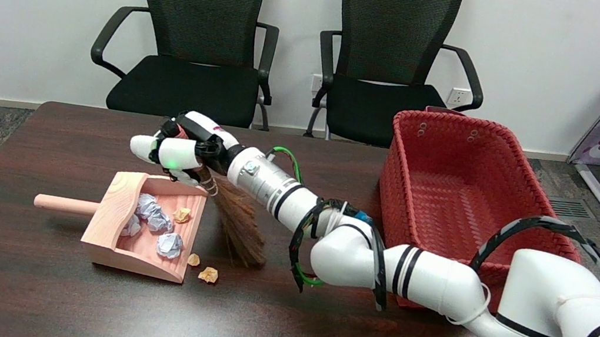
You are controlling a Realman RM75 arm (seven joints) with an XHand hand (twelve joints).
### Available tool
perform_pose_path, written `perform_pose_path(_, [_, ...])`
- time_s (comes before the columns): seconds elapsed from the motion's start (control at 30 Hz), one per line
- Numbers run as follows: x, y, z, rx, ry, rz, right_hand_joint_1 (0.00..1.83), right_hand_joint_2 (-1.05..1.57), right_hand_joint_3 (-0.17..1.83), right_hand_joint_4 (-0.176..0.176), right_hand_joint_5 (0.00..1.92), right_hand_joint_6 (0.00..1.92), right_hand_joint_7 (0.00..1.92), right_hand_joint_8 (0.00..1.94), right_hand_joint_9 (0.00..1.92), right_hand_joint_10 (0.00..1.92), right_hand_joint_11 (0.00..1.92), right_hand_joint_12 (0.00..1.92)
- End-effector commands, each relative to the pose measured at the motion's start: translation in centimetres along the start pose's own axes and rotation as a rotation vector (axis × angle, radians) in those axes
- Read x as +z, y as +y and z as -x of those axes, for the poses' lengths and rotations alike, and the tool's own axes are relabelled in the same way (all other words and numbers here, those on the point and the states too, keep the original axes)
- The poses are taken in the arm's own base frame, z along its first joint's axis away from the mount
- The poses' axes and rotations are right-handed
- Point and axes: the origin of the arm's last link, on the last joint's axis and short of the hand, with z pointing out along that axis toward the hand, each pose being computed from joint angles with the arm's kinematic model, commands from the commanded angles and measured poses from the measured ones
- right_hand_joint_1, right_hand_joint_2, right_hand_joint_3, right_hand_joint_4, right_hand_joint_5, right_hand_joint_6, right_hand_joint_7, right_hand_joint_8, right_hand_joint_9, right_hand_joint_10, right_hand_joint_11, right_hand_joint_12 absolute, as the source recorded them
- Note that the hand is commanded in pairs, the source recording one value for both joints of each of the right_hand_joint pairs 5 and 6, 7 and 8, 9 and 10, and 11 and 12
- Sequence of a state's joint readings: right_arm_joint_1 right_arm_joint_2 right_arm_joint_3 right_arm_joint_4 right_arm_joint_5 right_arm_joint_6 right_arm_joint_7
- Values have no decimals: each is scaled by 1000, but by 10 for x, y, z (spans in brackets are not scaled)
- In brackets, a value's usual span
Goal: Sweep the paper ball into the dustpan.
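The dustpan (119,207) lies on the left part of the tabletop (21,281), its round handle pointing toward the left edge and its open mouth facing right. Inside it lie four white paper balls (155,221) and one small tan ball (182,214). Two tan paper balls remain on the table: one (193,259) just beside the lip near the pan's near corner, the other (208,275) a little further right and nearer the front edge.

The right hand (177,153) hangs above the pan's far right corner. Its fingers (145,147) are curled around the upper end of the brush (243,231), gripping it; the bristle fan slopes down and right, its tips on the wood beside the pan mouth.

Procedure for the current step, judged from this layout:
1. Place the bristle tips to the right of both loose balls, not on top of them.
2. Keep the tips in light contact with the wood; lifted bristles will pass over such small pieces.
3. Draw leftward in a short, low stroke aimed square at the lip.
4. Avoid pushing the pan itself, since nothing holds it.

The loose balls lie below and right of the fingers, toward the front edge, well apart from them and left of the bristle tips.

The red basket (454,173) stands at the table's right side, uninvolved.
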State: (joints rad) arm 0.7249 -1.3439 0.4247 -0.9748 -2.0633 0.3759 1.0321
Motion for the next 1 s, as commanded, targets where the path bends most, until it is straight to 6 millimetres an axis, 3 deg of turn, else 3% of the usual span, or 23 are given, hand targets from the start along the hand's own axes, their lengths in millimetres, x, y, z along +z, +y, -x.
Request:
perform_pose_path(0.03, [-6,-35,7,257,-11,-146,873,1571,959,-24,1920,1920,1920,1920,1920,1920,1920,1920])
perform_pose_path(0.17, [-9,-45,10,451,-20,-195,863,1571,1071,-24,1920,1920,1920,1920,1920,1920,1920,1920])
perform_pose_path(0.3, [-20,-60,6,510,-15,-274,860,1552,1141,-24,1920,1920,1920,1920,1920,1920,1920,1920])
perform_pose_path(0.57, [-45,-73,-5,800,-35,-364,858,1554,1122,-18,1920,1920,1920,1920,1920,1920,1920,1920])
perform_pose_path(0.7, [-60,-71,-18,819,10,-443,859,1543,1128,-17,1920,1920,1920,1920,1920,1920,1920,1920])
perform_pose_path(0.8, [-78,-72,-30,806,65,-565,870,1473,1239,-22,1920,1920,1920,1920,1920,1920,1920,1920])
perform_pose_path(1.0, [-116,-66,-56,675,156,-670,875,1438,1285,-19,1920,1920,1920,1920,1920,1920,1920,1920])
